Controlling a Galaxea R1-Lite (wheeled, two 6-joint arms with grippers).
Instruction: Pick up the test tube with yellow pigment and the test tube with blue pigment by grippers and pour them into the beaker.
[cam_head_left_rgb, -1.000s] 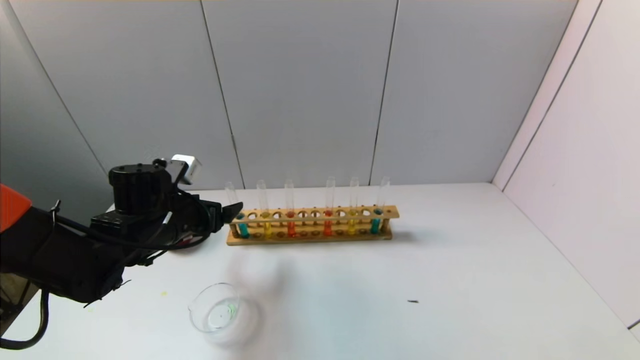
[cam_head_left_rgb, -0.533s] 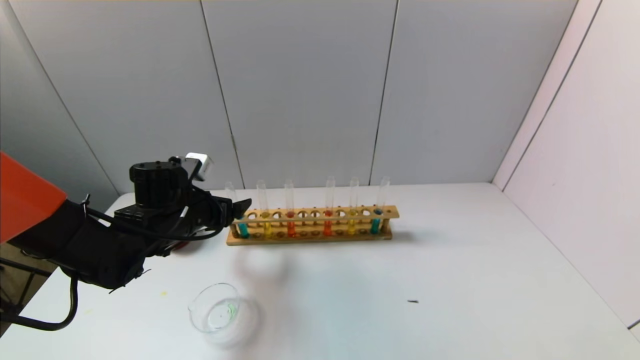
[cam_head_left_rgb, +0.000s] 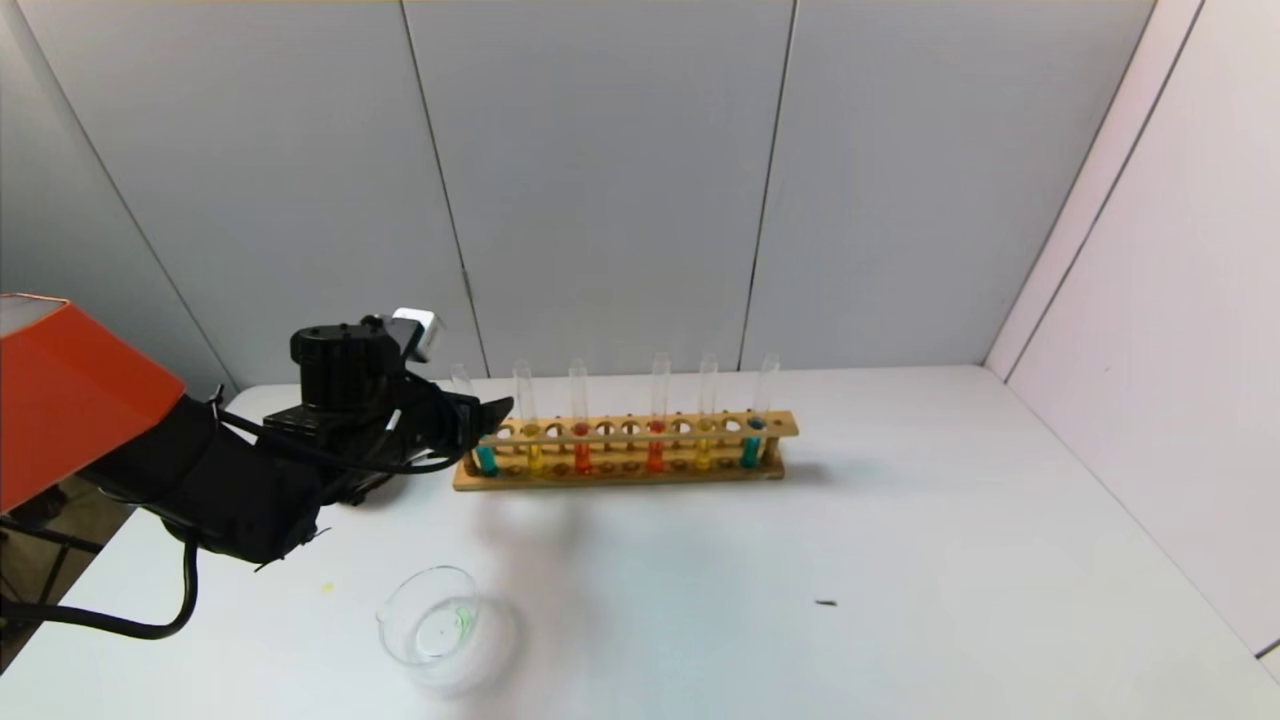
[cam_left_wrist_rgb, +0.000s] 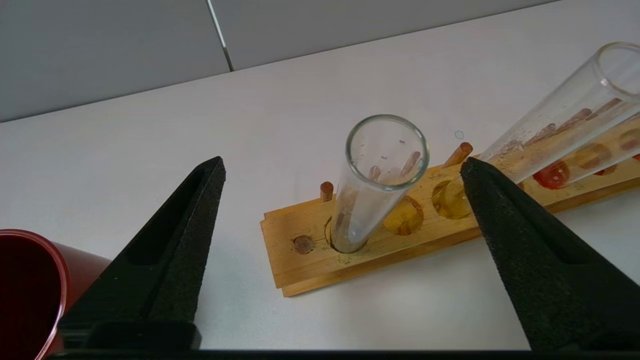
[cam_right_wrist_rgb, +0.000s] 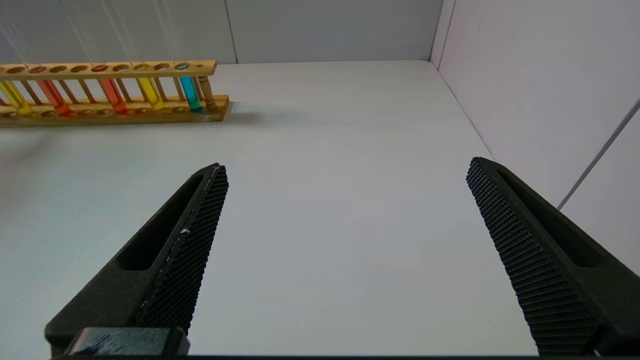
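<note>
A: Left wrist view, item one: the test tube with blue pigment (cam_left_wrist_rgb: 372, 185) is recorded standing in the end hole of the wooden rack (cam_left_wrist_rgb: 300, 265), between the spread fingers of the left gripper (cam_left_wrist_rgb: 342, 167). Nothing is gripped; the jaws are parted wide on either side of the glass, with no contact seen.

B: Handling?

A: Judged light, rigid, smooth and breakable. A hold on the bare upper glass, above the rack's top rail, is judged best; a gentle squeeze and a straight lift are advised, since thin wet glass may slip or crack.

B: Position on the worktop?

A: Head view: the rack sits toward the worktop's far edge, left of centre. The blue tube (cam_head_left_rgb: 470, 420) is at the rack's left end, the test tube with yellow pigment (cam_head_left_rgb: 527, 420) next to it. The beaker (cam_head_left_rgb: 432, 628) is entered near the front edge, well apart from the rack.

B: Right gripper?

A: Right wrist view: the right gripper (cam_right_wrist_rgb: 345, 172) is listed open and empty, hanging above the worktop's right part.

B: Hidden or unclear?

A: The blue liquid is not visible from the left wrist. A red cup (cam_left_wrist_rgb: 25, 290) is cut off there and is largely covered by the left arm in the head view. The beaker's contents show only as a small green patch.
</note>
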